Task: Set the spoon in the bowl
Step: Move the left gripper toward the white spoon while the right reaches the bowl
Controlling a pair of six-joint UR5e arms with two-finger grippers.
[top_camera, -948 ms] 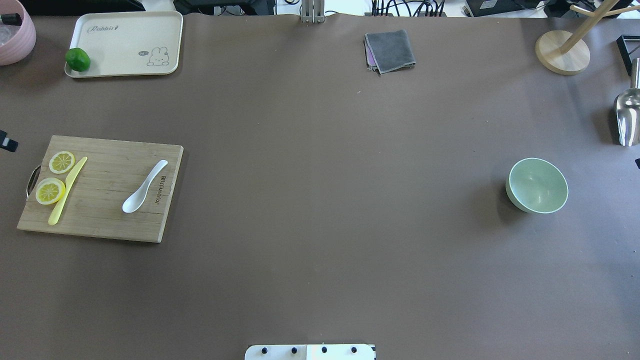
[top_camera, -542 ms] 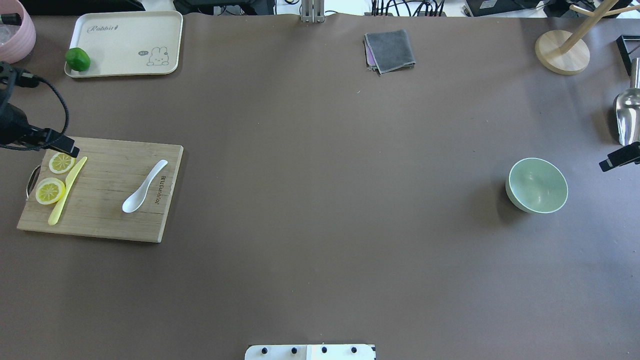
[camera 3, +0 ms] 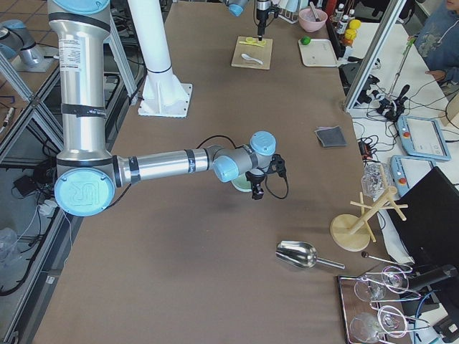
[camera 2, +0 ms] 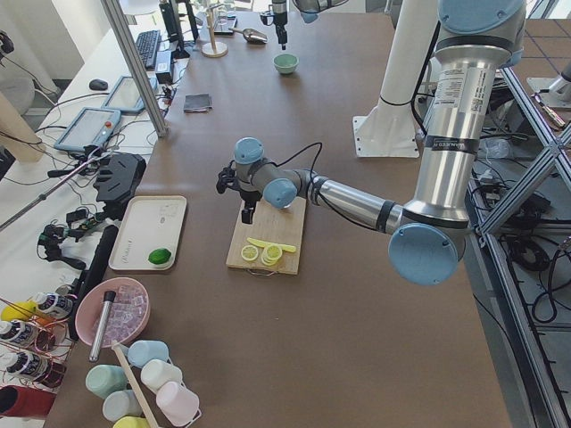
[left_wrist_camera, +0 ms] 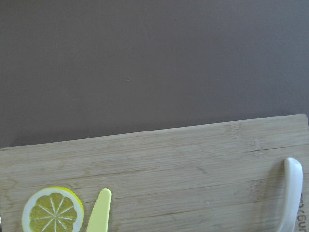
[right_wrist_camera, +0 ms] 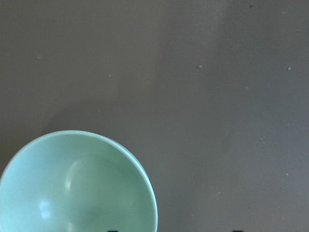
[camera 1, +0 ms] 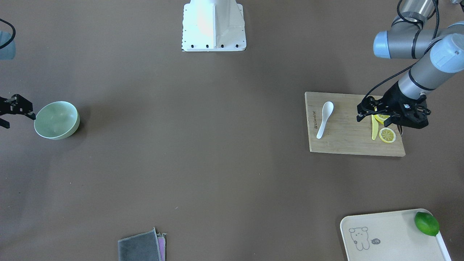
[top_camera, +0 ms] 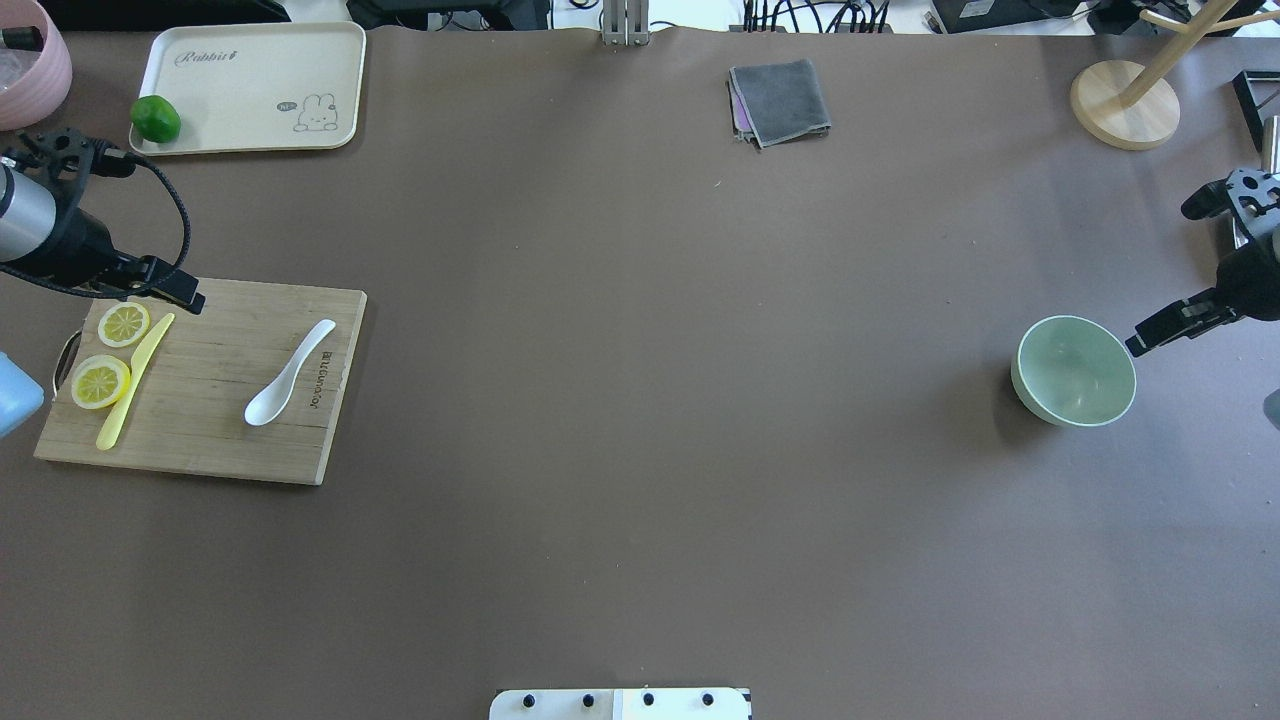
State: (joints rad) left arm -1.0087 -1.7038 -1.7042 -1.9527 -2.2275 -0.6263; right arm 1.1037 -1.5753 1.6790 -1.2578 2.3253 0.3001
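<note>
The white spoon (top_camera: 288, 375) lies on a wooden cutting board (top_camera: 220, 440) at the table's left, scoop toward the robot; its handle shows in the left wrist view (left_wrist_camera: 292, 193). The empty mint-green bowl (top_camera: 1075, 370) stands alone at the right and also shows in the right wrist view (right_wrist_camera: 77, 188). My left gripper (camera 1: 407, 116) hovers over the board's outer end by the lemon slices, well to the left of the spoon, and looks open and empty. My right gripper (top_camera: 1250, 280) hangs just right of the bowl, open and empty.
A yellow knife (top_camera: 135, 380) and two lemon slices (top_camera: 100, 381) share the board. A cream tray (top_camera: 250, 90) with a lime (top_camera: 156, 118), a pink bowl (top_camera: 25, 70), a grey cloth (top_camera: 780, 100), a wooden stand (top_camera: 1125, 105) and a metal scoop (camera 3: 297, 254) line the far and right edges.
Both arms have come into the overhead view from the sides. The left one has moved in over the board's left end, the right one in beside the bowl. Spoon and bowl have not moved.
</note>
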